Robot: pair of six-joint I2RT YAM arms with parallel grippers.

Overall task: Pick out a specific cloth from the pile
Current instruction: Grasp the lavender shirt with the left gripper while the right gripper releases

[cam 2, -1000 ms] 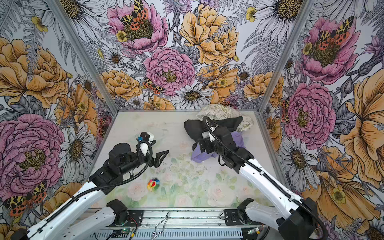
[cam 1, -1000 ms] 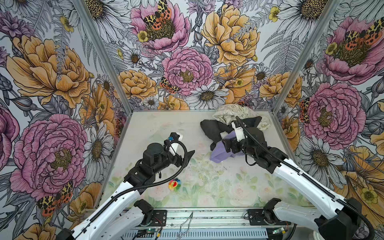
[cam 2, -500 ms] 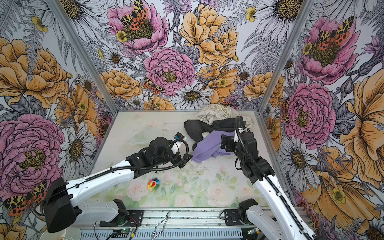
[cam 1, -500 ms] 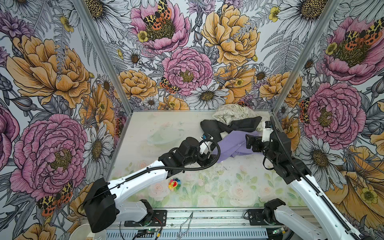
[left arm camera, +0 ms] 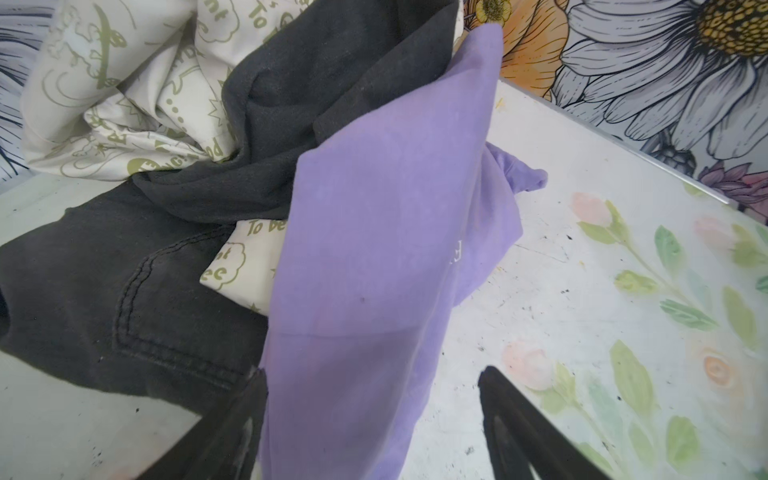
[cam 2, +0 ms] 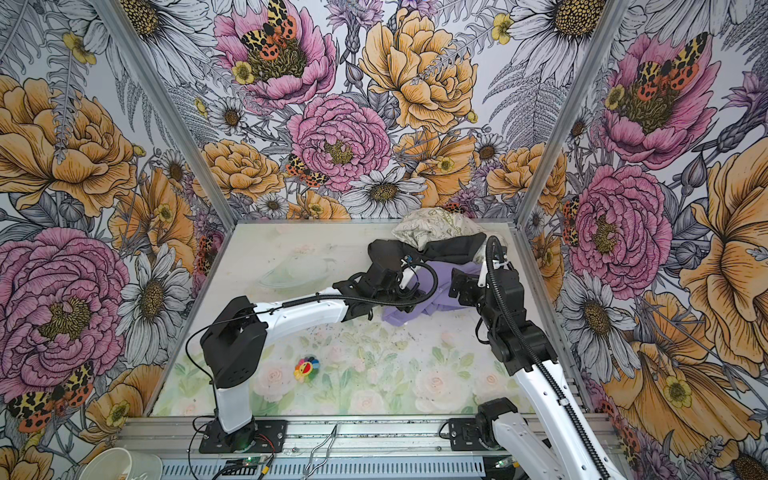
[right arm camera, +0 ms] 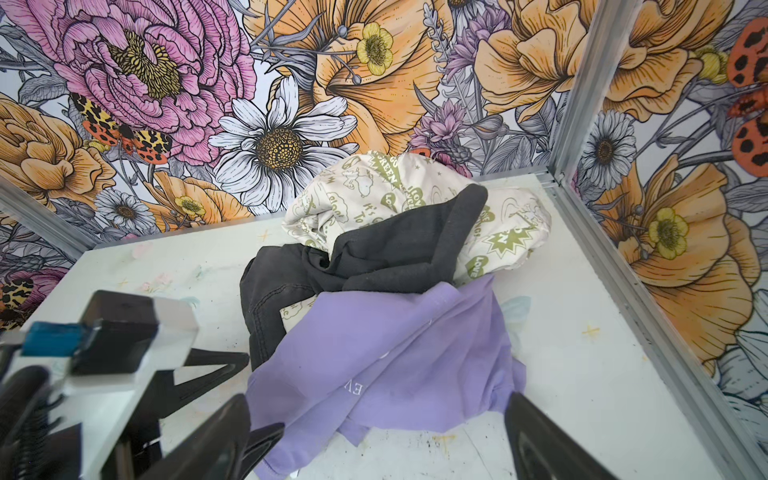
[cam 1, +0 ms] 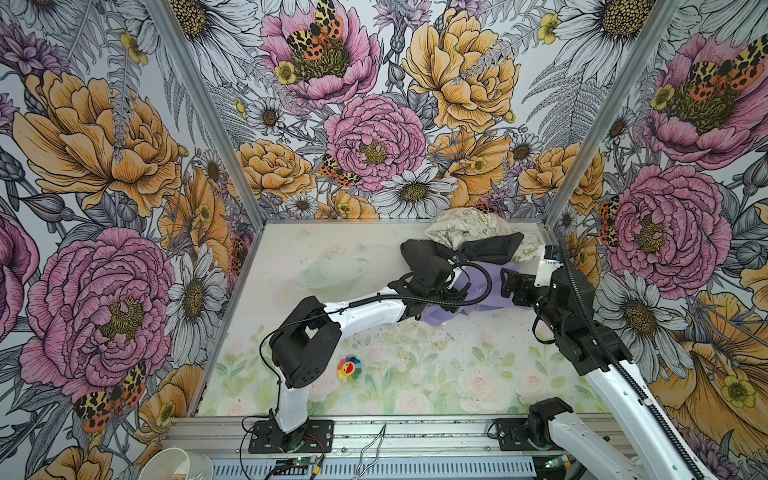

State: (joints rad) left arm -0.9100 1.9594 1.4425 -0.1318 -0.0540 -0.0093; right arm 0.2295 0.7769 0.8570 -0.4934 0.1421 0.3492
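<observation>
Left wrist view: left tool (left arm camera: pixel 372 372), two fingers apart, the cloth (left arm camera: pixel 374 249) running through the gap. One finger (left arm camera: pixel 224 436) is against the lavender fabric. The other stands clear of it, with bare bench (left arm camera: pixel 582 299) showing between. Not clamped.

Right wrist view: right tool (right arm camera: pixel 378 399), two fingers wide apart, holding nothing. The cloth's near edge lies between them; cannot tell whether either finger touches it.

Pile (cam 1: pixel 478 249), counted: three garments.
- One black garment (left arm camera: pixel 104 291).
- One cream cloth (left arm camera: pixel 104 104) with olive-green print.
- One lavender cloth.

The pile sits in the far right corner of the bench. The cream one is at the back by the wall, and a band of the black one lies over it. The lavender one is on the near side, its far end against the black, its lower part spread on the bench. A small patch of cream shows between black and lavender. Faint white lettering on the lavender, too small to read.

Both top views: two arms, both reaching to the near side of the pile, left tool from the left, right tool from the right. The tools are close beside each other at the lavender.

Elsewhere: one small rainbow-coloured flower toy (cam 1: pixel 348 368) on the bench near the front, well apart from the pile. One white bucket (cam 1: pixel 178 463) off the bench, at the front left corner.
</observation>
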